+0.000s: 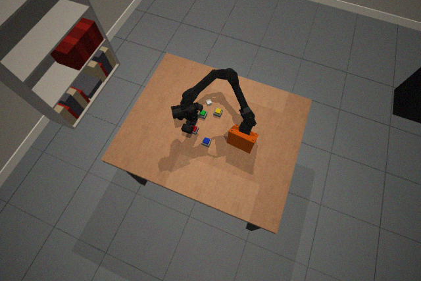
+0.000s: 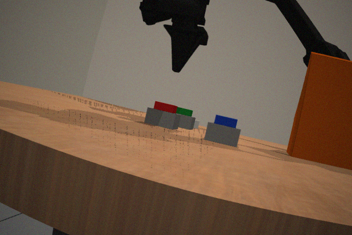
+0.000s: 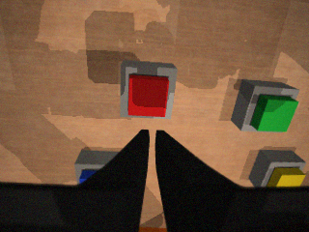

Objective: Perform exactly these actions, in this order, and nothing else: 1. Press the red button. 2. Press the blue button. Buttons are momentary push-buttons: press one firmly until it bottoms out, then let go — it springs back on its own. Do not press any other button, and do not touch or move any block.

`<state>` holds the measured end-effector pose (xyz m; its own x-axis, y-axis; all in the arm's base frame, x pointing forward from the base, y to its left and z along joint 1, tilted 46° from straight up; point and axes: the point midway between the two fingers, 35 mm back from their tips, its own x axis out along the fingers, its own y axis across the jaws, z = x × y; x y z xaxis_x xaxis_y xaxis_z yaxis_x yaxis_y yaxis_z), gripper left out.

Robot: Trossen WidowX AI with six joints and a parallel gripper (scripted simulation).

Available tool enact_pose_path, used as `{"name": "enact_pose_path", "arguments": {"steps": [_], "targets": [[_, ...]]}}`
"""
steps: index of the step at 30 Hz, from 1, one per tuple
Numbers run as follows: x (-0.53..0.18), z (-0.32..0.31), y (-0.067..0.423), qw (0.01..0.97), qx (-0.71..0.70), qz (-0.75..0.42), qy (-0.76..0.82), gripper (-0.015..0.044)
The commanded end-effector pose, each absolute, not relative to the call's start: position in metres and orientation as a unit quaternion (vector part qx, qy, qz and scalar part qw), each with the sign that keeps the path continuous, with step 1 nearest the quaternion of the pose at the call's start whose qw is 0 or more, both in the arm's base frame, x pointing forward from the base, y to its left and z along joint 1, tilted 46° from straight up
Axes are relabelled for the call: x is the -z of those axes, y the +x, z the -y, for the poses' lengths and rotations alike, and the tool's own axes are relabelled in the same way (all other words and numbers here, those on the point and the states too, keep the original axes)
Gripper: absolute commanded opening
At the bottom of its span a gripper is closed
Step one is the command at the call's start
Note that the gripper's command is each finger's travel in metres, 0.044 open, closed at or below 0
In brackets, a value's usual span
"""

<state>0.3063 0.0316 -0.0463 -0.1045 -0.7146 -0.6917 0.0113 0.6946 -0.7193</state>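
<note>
Near the centre of the wrist frame, the red button (image 3: pixel 149 95), a glossy square cap in a grey housing, sits on the wood-grain table (image 3: pixel 68 58). Just below it the gripper (image 3: pixel 150 132) is clenched on nothing, its two black wedge fingers tapering to points with a thin slit between. At lower left the blue button (image 3: pixel 89 173) peeks past one finger. Green button (image 3: pixel 273 112) sits at right.
</note>
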Motion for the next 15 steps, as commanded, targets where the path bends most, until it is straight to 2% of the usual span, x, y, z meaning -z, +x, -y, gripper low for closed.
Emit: {"name": "enact_pose_path", "arguments": {"steps": [1,5,11,15], "targets": [[0.025,-0.054,0.310,0.626,0.292,-0.678,-0.253,0.0020],[0.026,-0.056,0.308,0.626,0.292,-0.678,-0.253,0.0020],[0.052,-0.094,0.220,0.625,0.289,-0.680,-0.252,0.0020],[0.055,-0.097,0.206,0.625,0.290,-0.680,-0.253,0.0020]]}}
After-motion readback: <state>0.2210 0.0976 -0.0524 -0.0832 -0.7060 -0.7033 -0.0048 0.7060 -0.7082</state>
